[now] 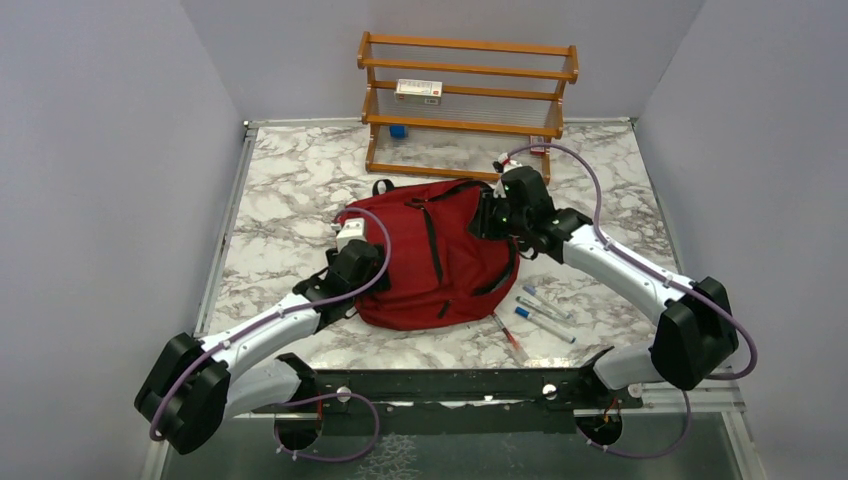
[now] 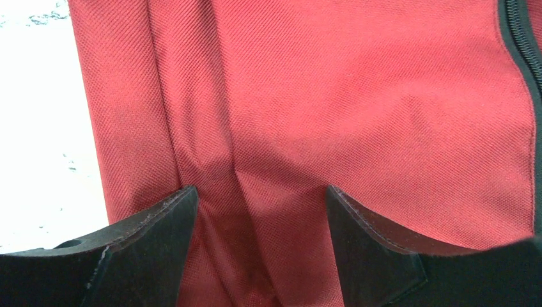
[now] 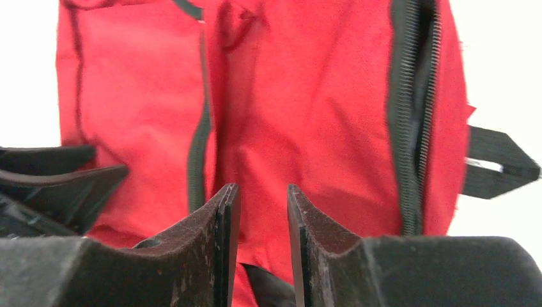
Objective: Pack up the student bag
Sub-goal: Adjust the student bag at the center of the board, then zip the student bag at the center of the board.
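Observation:
The student bag (image 1: 430,262), dark red with black zipper trim, lies flat in the middle of the marble table. My left gripper (image 1: 354,262) is at the bag's left edge. In the left wrist view it (image 2: 261,192) is open wide just above creased red fabric (image 2: 383,96), with nothing held. My right gripper (image 1: 492,215) hovers over the bag's upper right corner. In the right wrist view it (image 3: 261,187) stands a little open over the bag (image 3: 307,96). A dark strap piece (image 3: 276,284) shows low between the fingers; I cannot tell if it touches them. A black zipper (image 3: 412,115) runs to the right.
Several pens (image 1: 540,315) lie on the table right of the bag. A wooden rack (image 1: 465,100) stands at the back with a small white box (image 1: 418,90) and a blue item (image 1: 398,131). Grey walls close in both sides.

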Motion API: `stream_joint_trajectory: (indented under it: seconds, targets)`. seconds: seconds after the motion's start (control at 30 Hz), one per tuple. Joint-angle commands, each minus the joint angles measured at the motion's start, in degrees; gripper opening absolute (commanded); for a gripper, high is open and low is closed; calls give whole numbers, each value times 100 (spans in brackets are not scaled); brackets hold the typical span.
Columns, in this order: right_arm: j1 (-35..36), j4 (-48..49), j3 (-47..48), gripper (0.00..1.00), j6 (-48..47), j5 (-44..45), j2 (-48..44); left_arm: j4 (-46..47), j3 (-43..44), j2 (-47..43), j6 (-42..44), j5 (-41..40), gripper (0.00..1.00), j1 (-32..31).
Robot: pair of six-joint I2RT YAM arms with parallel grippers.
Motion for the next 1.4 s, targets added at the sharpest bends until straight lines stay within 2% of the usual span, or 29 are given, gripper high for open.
stream_joint_trajectory:
  seconds: [0.0,0.17,0.3,0.53,0.9,1.13,1.37]
  targets:
    - [12,-260,-29,38,-437,746,-355,-287,-244,-87,-191,-109,75,110]
    - [27,-451,-453,38,-51,-250,-1107,-160,-318,-176,-209,7,75,124]
    - [373,-433,-1060,37,624,-442,-1615,-64,-367,-470,-186,62,75,120]
    - [1406,-218,-1799,37,1636,351,-1735,259,-335,-1017,-33,322,75,123]
    - [2876,375,-2202,38,3576,1670,-984,301,-200,-1239,212,847,75,124]
    - [3027,52,-2036,39,4332,2389,-637,219,-218,-1423,119,1246,74,120]
    - [3027,-58,-1681,39,4743,2594,-126,83,-331,-1609,-30,1413,74,122]
